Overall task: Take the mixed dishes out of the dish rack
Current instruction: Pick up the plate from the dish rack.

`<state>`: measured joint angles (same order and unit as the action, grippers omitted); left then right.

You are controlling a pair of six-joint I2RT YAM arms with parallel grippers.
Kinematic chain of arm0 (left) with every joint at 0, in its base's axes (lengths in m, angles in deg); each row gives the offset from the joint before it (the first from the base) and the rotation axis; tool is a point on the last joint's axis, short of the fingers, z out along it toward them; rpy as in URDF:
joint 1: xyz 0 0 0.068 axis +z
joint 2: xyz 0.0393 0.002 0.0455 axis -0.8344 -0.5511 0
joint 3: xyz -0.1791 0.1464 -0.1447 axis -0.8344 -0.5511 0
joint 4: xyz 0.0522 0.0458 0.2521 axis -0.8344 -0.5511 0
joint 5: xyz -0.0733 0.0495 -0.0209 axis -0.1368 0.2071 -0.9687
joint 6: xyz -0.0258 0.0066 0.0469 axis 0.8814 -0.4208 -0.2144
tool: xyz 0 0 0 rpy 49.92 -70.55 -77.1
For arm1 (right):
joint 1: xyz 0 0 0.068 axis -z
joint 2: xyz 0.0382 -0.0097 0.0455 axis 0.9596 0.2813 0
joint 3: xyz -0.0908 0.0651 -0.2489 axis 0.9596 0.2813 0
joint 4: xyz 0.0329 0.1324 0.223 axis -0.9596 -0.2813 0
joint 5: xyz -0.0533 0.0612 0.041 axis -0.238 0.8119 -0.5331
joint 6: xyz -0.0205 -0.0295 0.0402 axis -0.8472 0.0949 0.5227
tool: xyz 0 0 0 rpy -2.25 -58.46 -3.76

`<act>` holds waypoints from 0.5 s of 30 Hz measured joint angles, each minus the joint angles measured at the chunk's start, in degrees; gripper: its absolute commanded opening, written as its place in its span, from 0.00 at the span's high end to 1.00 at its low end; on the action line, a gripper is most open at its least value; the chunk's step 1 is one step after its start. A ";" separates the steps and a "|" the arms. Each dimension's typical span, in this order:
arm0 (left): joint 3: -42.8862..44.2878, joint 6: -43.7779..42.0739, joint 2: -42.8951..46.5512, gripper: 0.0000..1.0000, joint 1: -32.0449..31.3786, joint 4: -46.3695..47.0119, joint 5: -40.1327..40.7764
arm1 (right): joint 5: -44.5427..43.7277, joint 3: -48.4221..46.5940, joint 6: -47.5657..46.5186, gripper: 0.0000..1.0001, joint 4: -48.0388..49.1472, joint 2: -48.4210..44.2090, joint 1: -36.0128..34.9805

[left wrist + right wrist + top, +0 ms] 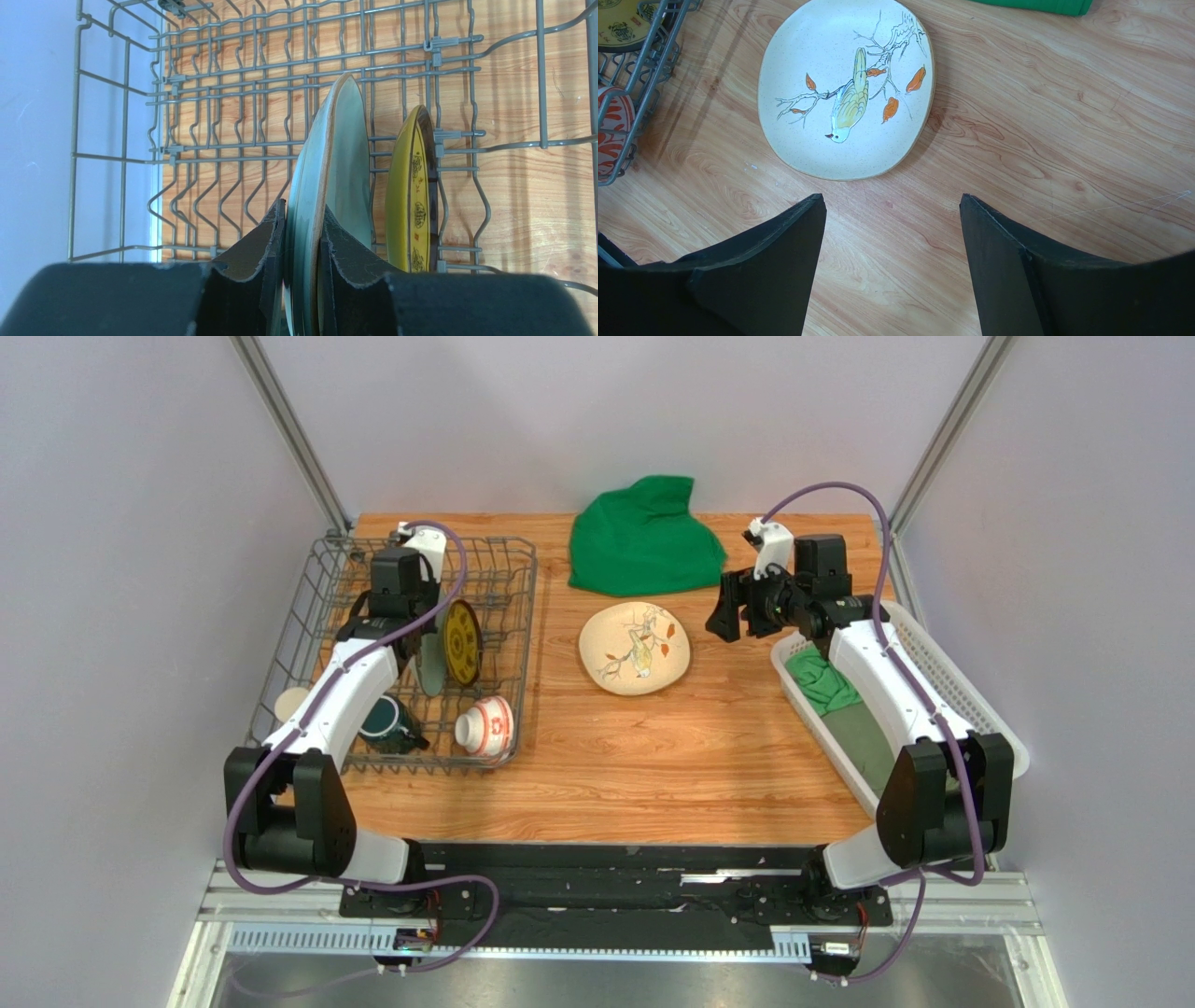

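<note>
The grey wire dish rack (528,611) stands at the table's left. The pale green plate (338,168) stands on edge between its prongs, and my left gripper (303,211) is shut on that plate's rim; in the top view the gripper (421,633) is over the plate (434,665). The small yellow-and-dark patterned plate (460,641) stands just right of it. The red-and-white bowl (485,727), the dark teal mug (382,717) and the beige cup (291,704) sit at the rack's near end. The cream floral plate (636,647) lies flat on the table. My right gripper (892,199) is open and empty, above the wood beside it.
A green cloth (645,539) lies in a heap at the back centre. A white lattice basket (982,707) at the right edge holds another green cloth (828,686). Grey walls close in the table on both sides.
</note>
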<state>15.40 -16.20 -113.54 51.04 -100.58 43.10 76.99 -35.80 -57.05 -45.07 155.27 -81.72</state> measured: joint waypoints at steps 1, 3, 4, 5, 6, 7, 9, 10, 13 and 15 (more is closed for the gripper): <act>0.31 0.04 0.07 1.00 0.00 -0.48 0.11 | 0.00 0.00 -0.02 0.26 0.02 0.02 0.00; 1.09 0.44 0.44 1.00 0.00 -1.97 0.48 | 0.02 0.02 -0.02 0.26 0.00 0.09 0.00; 1.36 0.68 0.79 1.00 0.04 -2.54 0.59 | 0.04 0.02 -0.02 0.26 0.02 0.13 0.00; 1.75 0.85 1.20 1.00 0.04 -3.26 0.72 | 0.07 0.02 -0.02 0.26 0.00 0.20 0.00; 2.12 0.92 1.64 1.00 0.04 -3.87 0.79 | 0.09 0.02 -0.02 0.26 0.02 0.24 0.00; 2.56 0.98 2.01 1.00 0.04 -4.42 0.87 | 0.13 0.02 -0.02 0.26 0.02 0.28 0.00; 3.54 1.11 2.71 1.00 0.04 -5.27 1.07 | 0.37 0.02 -0.02 0.26 0.02 0.33 0.00; 4.04 1.14 2.97 1.00 0.04 -5.66 1.16 | 0.46 0.02 -0.02 0.26 0.00 0.35 0.00; 5.42 1.27 3.85 1.00 0.04 -6.54 1.25 | 0.52 0.02 -0.04 0.26 0.02 0.35 0.00; 6.19 1.29 4.70 1.00 0.04 -7.23 1.33 | 0.55 0.02 -0.04 0.26 0.00 0.35 0.00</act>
<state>21.59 -14.91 -108.84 51.08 -107.81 44.43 77.54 -35.78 -57.10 -45.07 155.62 -81.72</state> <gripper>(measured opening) 0.251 0.742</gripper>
